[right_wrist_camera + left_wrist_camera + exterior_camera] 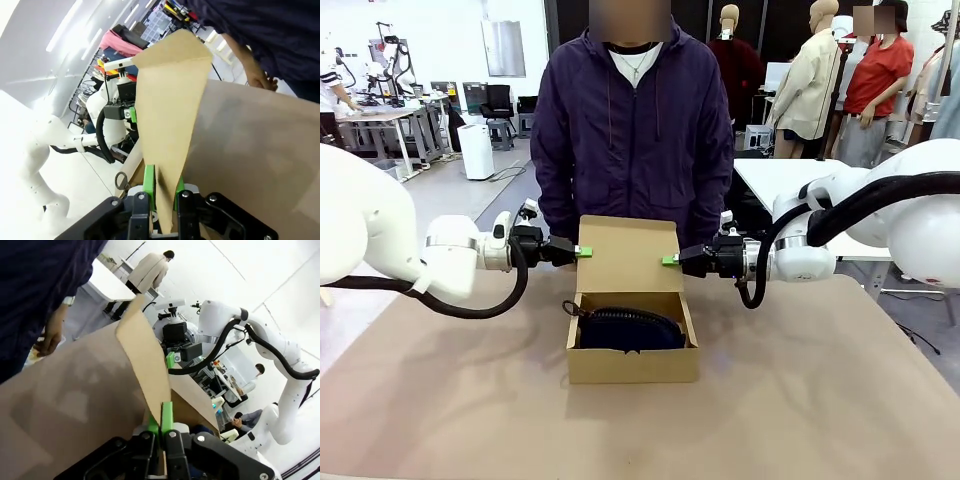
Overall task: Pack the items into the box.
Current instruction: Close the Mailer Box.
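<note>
The box point(632, 350) sits mid-table with its lid flap point(625, 255) standing upright at 12 o'clock and the navy pouch point(625, 330) already inside. The left gripper point(582, 252) is clamped on the flap's 9 o'clock edge, the right gripper point(669, 260) on its 3 o'clock edge. Thin cardboard is probably light but creasable, so hold both side edges evenly.

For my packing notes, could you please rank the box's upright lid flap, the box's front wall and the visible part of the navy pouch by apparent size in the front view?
1. Upright brown cardboard lid flap, largest.
2. Front wall of the brown cardboard box.
3. Visible part of the dark navy ribbed pouch, close to the front wall in area; box walls hide some of it.
</note>
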Controlling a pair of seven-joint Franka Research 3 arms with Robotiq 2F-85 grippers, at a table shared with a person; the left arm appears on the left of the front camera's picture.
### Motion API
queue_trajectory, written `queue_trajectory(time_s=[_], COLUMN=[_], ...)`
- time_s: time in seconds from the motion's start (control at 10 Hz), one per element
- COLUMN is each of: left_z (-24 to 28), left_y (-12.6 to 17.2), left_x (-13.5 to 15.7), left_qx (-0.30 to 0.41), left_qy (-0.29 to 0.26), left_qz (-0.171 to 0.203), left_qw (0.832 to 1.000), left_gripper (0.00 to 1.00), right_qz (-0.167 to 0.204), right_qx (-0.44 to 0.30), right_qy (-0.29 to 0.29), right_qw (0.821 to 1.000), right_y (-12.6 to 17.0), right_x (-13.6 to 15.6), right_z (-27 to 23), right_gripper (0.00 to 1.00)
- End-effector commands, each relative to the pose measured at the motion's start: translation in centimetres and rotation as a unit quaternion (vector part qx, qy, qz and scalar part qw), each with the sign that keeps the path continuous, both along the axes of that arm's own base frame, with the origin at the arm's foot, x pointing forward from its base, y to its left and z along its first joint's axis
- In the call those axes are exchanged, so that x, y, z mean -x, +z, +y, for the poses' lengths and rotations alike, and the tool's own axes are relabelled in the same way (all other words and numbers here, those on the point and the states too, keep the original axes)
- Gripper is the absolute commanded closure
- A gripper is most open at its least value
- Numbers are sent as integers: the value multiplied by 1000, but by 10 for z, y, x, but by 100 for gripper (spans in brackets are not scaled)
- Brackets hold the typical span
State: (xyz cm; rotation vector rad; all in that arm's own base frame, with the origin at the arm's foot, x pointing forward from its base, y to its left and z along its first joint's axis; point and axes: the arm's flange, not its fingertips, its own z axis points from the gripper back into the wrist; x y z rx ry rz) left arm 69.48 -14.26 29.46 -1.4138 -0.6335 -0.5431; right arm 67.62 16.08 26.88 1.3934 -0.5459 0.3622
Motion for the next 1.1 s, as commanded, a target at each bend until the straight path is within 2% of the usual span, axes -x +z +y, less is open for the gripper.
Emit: queue_trajectory(time_s=[0.0, 0.4, 0.5, 0.7, 0.8, 0.9, 1.0], left_z=[-2, 0, 2, 5, 4, 1, 1], left_y=[10, 21, 25, 36, 38, 32, 32], left_x=[19, 35, 40, 50, 52, 34, 34], left_qx=[-1, -2, 5, 28, 31, 6, 6], left_qy=[2, -11, -14, -11, 2, -16, -16], left_qz=[-42, -94, -117, -196, -196, -151, -151], left_qw=[999, 996, 993, 980, 980, 988, 988], left_gripper=[96, 96, 96, 96, 96, 96, 96], right_qz=[-51, -135, -161, -209, -203, -176, -176], right_qx=[0, -31, -36, -43, -20, -31, -31], right_qy=[-2, 24, 26, 31, 22, 35, 35], right_qw=[999, 990, 986, 976, 979, 983, 983], right_y=[6, 26, 31, 39, 36, 39, 39], right_x=[18, 32, 37, 47, 45, 32, 32], right_z=[-2, -6, -7, -9, -7, -8, -8], right_gripper=[79, 79, 79, 79, 79, 79, 79])
